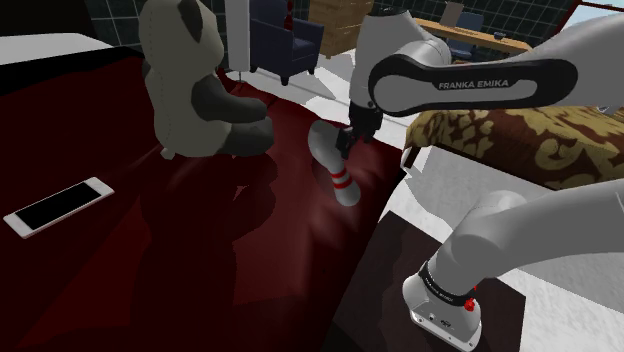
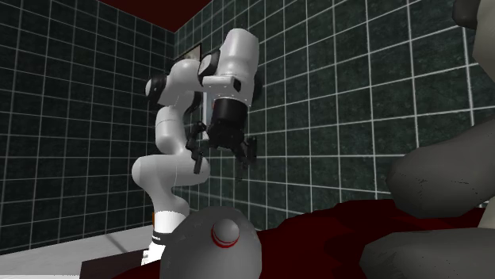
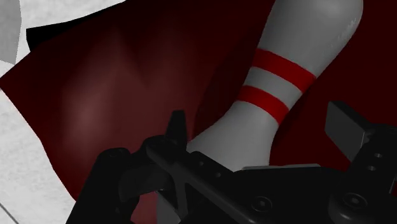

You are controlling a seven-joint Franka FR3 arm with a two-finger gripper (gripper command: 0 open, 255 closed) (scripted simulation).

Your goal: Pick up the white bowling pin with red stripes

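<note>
Wrist view, from me: my all-black two-finger gripper (image 3: pixel 262 127) is spread wide, white bowling pin with red stripes (image 3: pixel 280 70) between the jaws, untouched.
Lee: Where?
Me: Shoulder view centre, lying on dark red cover (image 1: pixel 200 230). I'd drop, centre, close slowly; it may roll.

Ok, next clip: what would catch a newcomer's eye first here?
The white bowling pin with red stripes lies on its side on the dark red surface, the open black gripper poised above it. Toward the shoulder view's left sits a big plush panda, and a white-edged smartphone lies flat near that view's left edge.
</note>
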